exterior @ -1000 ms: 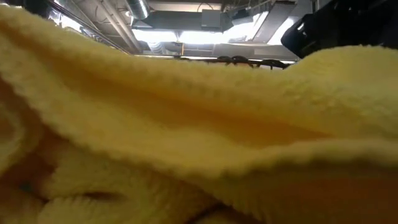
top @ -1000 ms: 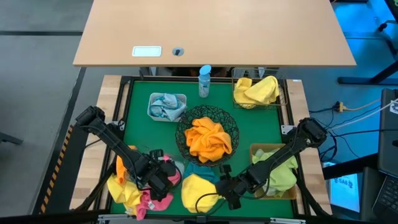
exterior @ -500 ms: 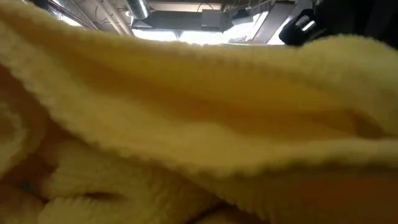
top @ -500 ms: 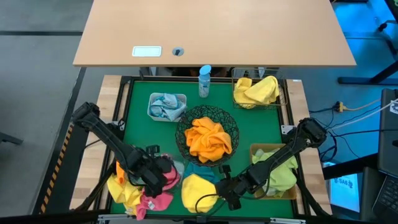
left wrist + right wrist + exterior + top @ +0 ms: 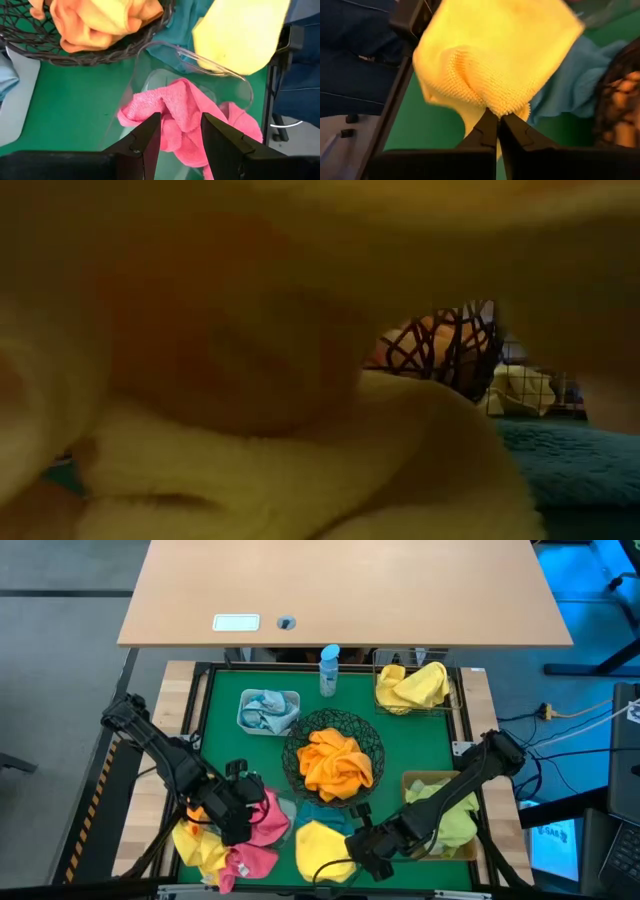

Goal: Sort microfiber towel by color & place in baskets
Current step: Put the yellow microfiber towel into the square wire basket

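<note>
Taking the round black wire-mesh bowl (image 5: 333, 758) of orange cloth as centre: to its near left, the left gripper (image 5: 180, 135) hangs with fingers apart over a pink towel (image 5: 187, 117) in the clear plastic tray (image 5: 150, 80). Just near of the bowl, over a teal cloth (image 5: 572, 82), the right gripper (image 5: 498, 125) pinches a yellow towel (image 5: 495, 60), which blocks most of the low view.

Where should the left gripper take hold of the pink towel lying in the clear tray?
Probably the raised fold at the pink towel's middle, coming straight down from above. That ridge stands proud of the clear plastic tray, so the left gripper's open fingers can straddle it without scraping the tray wall. The flatter edges offer less to pinch. The right gripper is busy, shut on the yellow towel.
</note>
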Controlling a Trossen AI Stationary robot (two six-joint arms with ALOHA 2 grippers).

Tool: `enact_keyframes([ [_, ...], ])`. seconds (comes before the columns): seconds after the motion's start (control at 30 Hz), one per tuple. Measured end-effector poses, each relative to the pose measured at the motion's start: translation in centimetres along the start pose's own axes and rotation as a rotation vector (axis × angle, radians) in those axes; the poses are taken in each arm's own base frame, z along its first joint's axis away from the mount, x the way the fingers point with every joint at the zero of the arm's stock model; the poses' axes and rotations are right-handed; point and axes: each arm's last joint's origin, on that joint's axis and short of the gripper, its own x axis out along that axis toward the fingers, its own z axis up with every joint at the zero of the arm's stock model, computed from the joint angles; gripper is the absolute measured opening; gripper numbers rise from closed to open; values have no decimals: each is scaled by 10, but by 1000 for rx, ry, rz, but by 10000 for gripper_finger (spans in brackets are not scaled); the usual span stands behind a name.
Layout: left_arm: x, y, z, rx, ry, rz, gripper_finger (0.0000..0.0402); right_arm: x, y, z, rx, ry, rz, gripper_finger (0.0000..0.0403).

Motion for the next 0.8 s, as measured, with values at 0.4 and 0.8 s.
enact_keyframes([
  [0.4, 14, -9, -7, 20, -38, -4, 134, -98, -6, 43, -80, -54, -80, 2],
  [0.8, 50, -13, -20, 11, -83, -25, 134, -211, -31, 40, -95, -137, -300, 1],
])
